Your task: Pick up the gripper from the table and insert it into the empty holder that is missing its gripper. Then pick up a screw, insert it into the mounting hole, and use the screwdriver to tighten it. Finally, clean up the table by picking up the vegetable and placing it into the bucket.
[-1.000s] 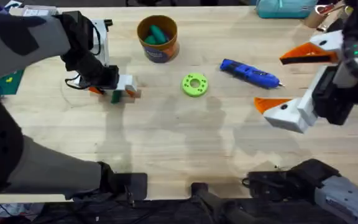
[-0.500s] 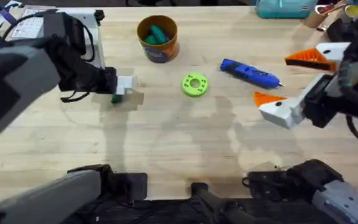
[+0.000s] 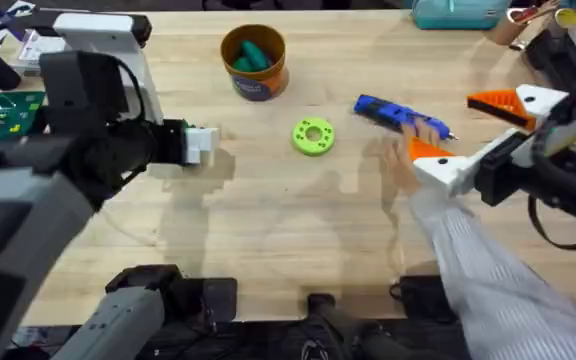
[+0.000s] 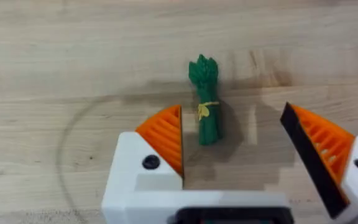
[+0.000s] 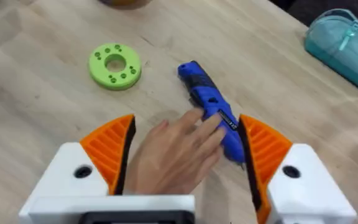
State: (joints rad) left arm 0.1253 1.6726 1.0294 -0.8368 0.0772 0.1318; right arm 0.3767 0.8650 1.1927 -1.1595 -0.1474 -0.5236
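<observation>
Pale wooden counter (image 3: 288,230): broad bare stretch across its middle and near side, objects gathered toward the far half. Left gripper (image 4: 235,146), white with orange ribbed pads, fingers spread wide, hangs over the small dark-green toy vegetable (image 4: 205,102), a bundle tied with a yellow band lying flat on the wood; the bundle sits in the gap between the pads, closer to one of them, touching neither. Round orange-yellow bucket with a blue label band (image 3: 253,62) stands upright near the far edge, something green already inside, well apart from the left gripper. Lime-green ring with holes (image 3: 313,136) lies flat near centre, open wood all round it. Stubby bright-blue screwdriver (image 5: 213,112) lies on its side right of the ring. Right gripper (image 5: 185,149) fingers spread apart, holding nothing; a person's hand (image 5: 176,155) reaches between them with fingertips on the screwdriver handle. Teal pouch (image 5: 347,43) sits at the far right edge
</observation>
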